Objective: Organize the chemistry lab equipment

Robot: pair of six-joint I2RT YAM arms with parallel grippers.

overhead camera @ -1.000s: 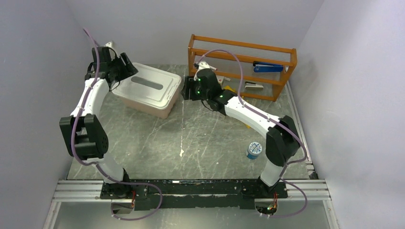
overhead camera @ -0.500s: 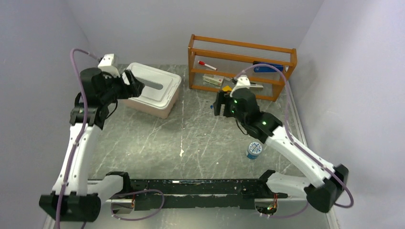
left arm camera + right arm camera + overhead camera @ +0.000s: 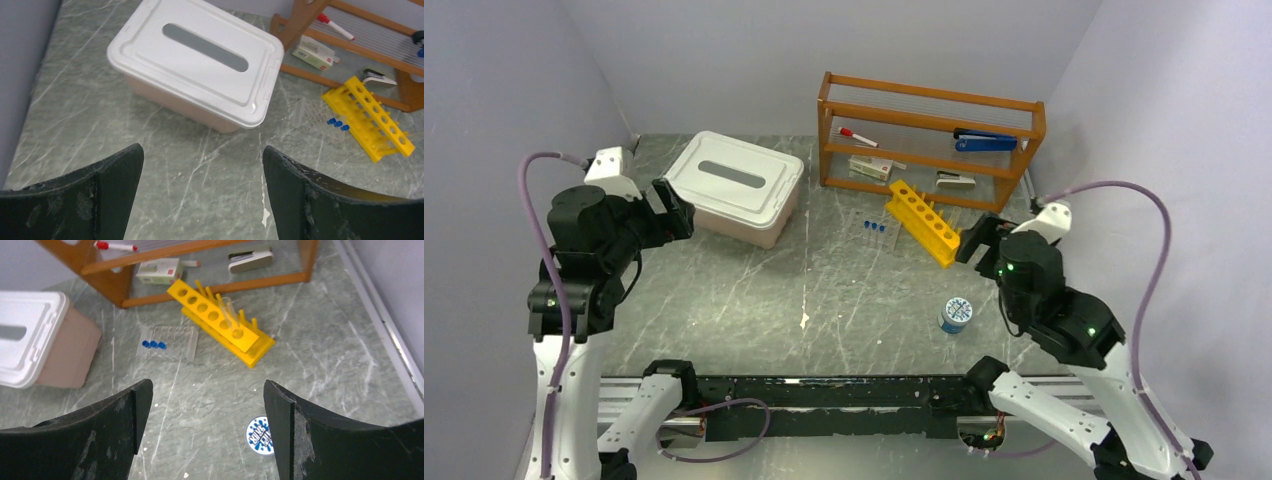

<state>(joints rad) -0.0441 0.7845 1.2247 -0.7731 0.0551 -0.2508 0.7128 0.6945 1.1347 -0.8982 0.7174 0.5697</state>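
Wrist views, L end effector [image 3: 201,150] wide open, holds nothing, R end effector [image 3: 207,385] likewise

Mid worktop [image 3: 754,290] open, hand passes freely. Lidded box [image 3: 736,188] blocks far left. Wooden shelf [image 3: 297,20], yellow rack [image 3: 922,222], clear tube tray [image 3: 872,228] crowd far right. Round tub [image 3: 956,313] near right.

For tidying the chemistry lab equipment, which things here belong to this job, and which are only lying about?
For the job: yellow tube rack, glass tube standing in it, clear tray, blue-capped tubes on the tray.
Lying about: red-capped marker, blue stapler, small box, grey stapler, round blue-and-white tub.
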